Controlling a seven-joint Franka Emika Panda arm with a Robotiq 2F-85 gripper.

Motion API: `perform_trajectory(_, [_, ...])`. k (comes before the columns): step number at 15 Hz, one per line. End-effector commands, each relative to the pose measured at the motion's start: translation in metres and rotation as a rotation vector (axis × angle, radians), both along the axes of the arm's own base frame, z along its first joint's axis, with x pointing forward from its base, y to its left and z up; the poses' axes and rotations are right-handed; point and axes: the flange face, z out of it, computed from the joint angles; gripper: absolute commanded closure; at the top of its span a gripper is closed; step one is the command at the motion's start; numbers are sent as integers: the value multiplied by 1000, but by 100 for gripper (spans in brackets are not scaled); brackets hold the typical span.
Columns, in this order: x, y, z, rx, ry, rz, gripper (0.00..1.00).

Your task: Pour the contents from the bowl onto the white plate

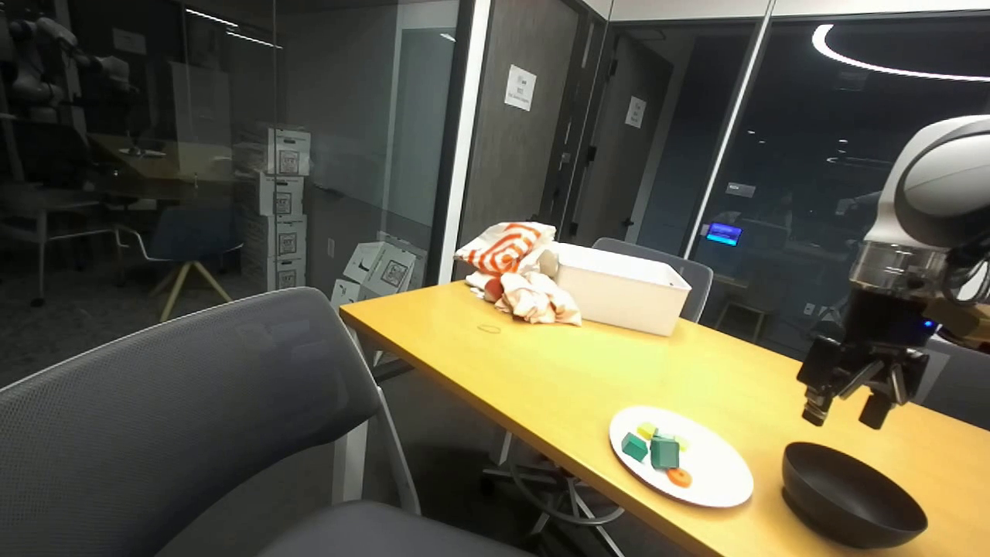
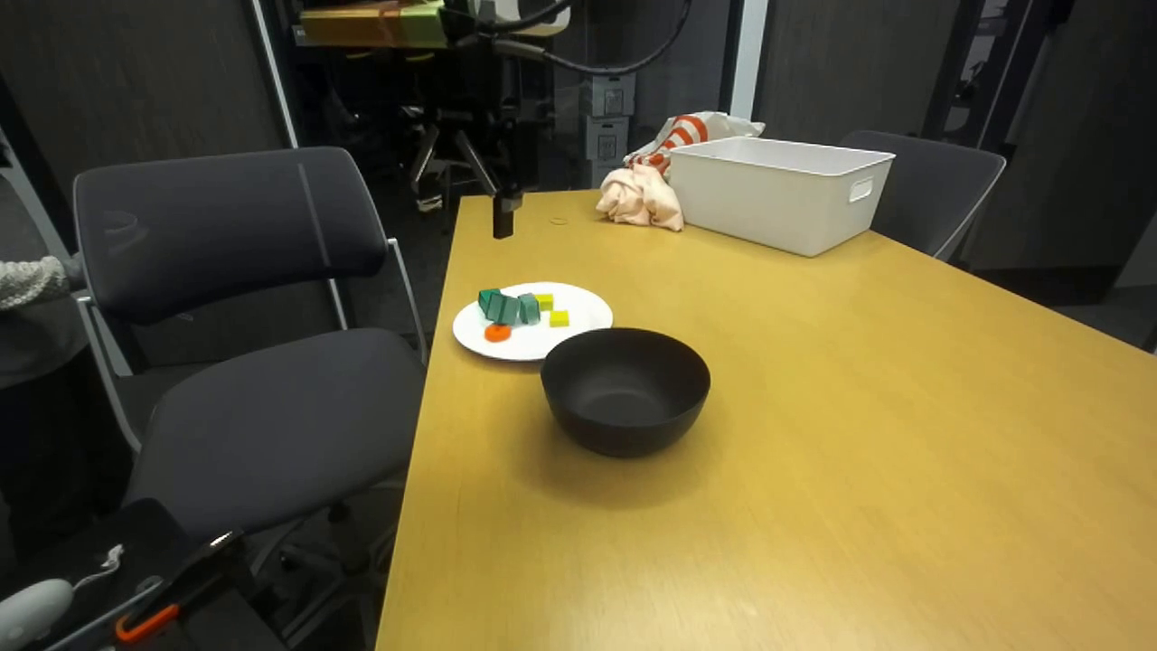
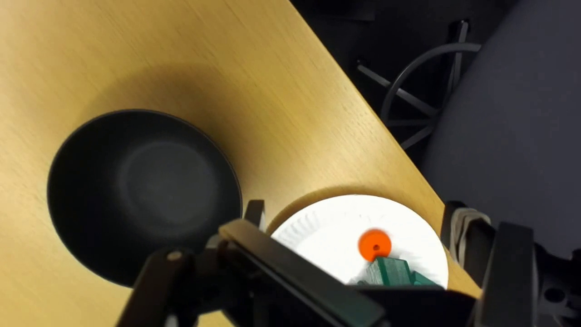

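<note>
The black bowl [image 1: 847, 495] stands upright on the table and looks empty inside; it also shows in an exterior view [image 2: 626, 389] and the wrist view [image 3: 145, 195]. The white plate [image 1: 719, 480] lies beside it near the table edge, also in the wrist view [image 3: 327, 236]. On the plate lie the contents: several green blocks [image 2: 506, 309], yellow pieces [image 2: 559, 318] and an orange disc [image 2: 497, 333]. My gripper [image 1: 845, 411] is open and empty, raised above the table, apart from bowl and plate. In the wrist view, its fingers [image 3: 358, 218] hide part of the plate.
A white rectangular box [image 1: 623, 286] stands at the far end of the table. Next to it are a crumpled cloth [image 1: 536, 298] and an orange-striped white bag [image 1: 506, 246]. A thin loop [image 2: 559, 221] lies nearby. A grey chair [image 2: 271, 344] stands at the table edge.
</note>
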Motion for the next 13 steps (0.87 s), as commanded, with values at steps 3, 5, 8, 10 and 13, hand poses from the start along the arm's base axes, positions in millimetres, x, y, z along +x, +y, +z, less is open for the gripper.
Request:
perform_trajectory(3, [10, 10, 5, -8, -153, 116, 0])
perform_trajectory(5, [12, 9, 9, -12, -204, 135, 0])
perform_trajectory(8, [12, -2, 9, 7, -216, 137, 0])
perform_trajectory(10, [17, 4, 4, -7, -189, 123, 0])
perform_trajectory(13, [16, 1, 3, -6, -187, 125, 0])
